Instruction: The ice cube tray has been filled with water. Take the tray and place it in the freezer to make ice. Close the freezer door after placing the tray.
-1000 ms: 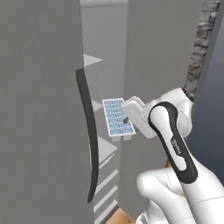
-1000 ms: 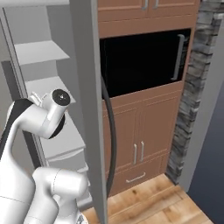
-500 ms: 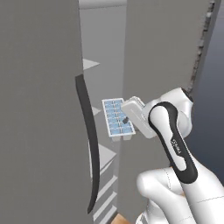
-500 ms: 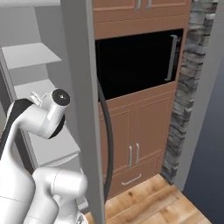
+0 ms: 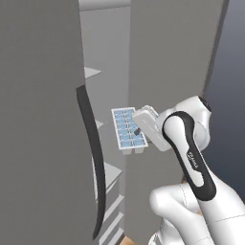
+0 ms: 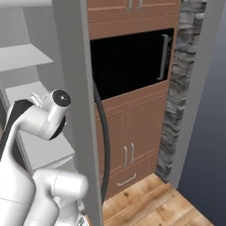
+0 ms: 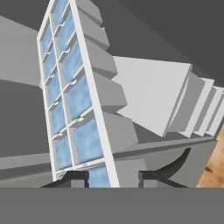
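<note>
The ice cube tray [image 5: 127, 130] is white with two rows of light-blue cells. It hangs tilted in front of the freezer's pale inside [image 5: 103, 57]. My gripper [image 5: 138, 130] is shut on the tray's near end. In the hand view the tray [image 7: 72, 96] runs up and away from my gripper [image 7: 111, 178], one dark fingertip on each side of its end. A shut door [image 5: 38, 119] stands at the left, its curved black handle [image 5: 93, 167] facing me. White shelves [image 6: 24, 55] show inside the freezer.
A second grey door panel [image 5: 167, 62] stands right of the opening, close behind my arm. In the right base view this panel [image 6: 75, 88] carries a black handle [image 6: 104, 145]. Beyond it are brown cabinets [image 6: 132, 132], a black oven [image 6: 128, 62], a stone wall [image 6: 178, 88] and wooden floor [image 6: 150, 203].
The whole picture has slid a little to the left in the right base view, so the camera moved. The tray stays held in front of the freezer opening.
</note>
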Controlling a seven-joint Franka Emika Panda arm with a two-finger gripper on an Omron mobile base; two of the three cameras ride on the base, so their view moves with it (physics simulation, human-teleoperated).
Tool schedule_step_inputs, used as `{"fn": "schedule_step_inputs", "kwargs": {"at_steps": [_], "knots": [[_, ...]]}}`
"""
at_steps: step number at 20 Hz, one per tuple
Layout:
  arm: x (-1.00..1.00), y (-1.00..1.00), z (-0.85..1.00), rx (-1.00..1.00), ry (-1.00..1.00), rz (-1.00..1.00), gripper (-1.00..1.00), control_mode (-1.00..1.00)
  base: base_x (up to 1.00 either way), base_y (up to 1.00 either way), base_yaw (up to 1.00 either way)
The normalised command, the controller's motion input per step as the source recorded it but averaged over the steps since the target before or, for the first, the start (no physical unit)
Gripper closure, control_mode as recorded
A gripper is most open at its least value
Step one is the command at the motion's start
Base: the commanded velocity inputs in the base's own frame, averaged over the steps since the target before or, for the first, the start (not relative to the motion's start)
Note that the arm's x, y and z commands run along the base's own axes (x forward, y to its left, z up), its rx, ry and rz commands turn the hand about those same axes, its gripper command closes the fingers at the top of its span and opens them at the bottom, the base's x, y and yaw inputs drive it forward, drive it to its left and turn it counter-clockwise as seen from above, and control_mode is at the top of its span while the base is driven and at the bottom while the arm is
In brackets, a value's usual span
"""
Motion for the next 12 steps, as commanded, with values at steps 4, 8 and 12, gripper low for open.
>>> {"fn": "schedule_step_inputs", "kwargs": {"at_steps": [4, 8, 12], "knots": [[0.00, 0.00, 0.00, 0.00, 0.00, 0.00, 1.00, 1.00, 0.32, 0.07, -0.18], [0.08, 0.05, 0.00, -0.01, 0.00, -0.04, 1.00, -1.00, 0.26, 0.12, -0.13], [0.18, 0.24, 0.00, -0.03, 0.00, -0.11, 1.00, -1.00, 0.00, 0.00, 0.00]]}}
